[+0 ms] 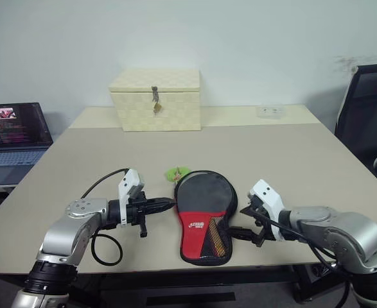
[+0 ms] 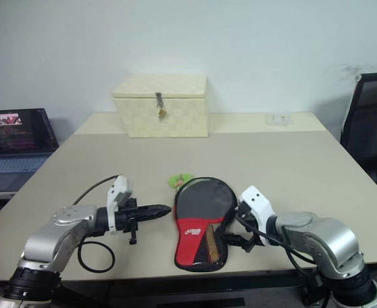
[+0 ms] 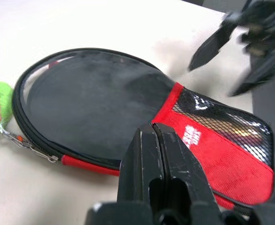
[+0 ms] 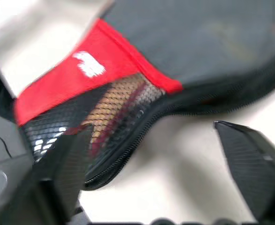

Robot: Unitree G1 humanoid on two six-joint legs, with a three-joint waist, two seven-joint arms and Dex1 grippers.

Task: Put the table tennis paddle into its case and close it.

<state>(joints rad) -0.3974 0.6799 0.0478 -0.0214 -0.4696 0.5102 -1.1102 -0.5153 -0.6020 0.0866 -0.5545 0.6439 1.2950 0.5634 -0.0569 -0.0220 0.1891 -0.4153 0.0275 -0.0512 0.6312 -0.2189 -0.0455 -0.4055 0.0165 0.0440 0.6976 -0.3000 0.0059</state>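
Left eye view gives you the case [image 1: 203, 215] flat on the table [image 1: 291, 160], left gripper [image 1: 169, 205] pressed together beside it, right gripper [image 1: 243, 224] spread, holding nothing.

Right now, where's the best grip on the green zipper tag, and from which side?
Grip the green zipper tag itself, coming from the left hand's side. It lies loose on the table off the case's round far-left edge, on a short chain, so it likely lifts free.

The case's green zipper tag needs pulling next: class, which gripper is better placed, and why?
Probably the left gripper: it sits beside the case nearest the green zipper tag; the right gripper, open, is by the handle end.
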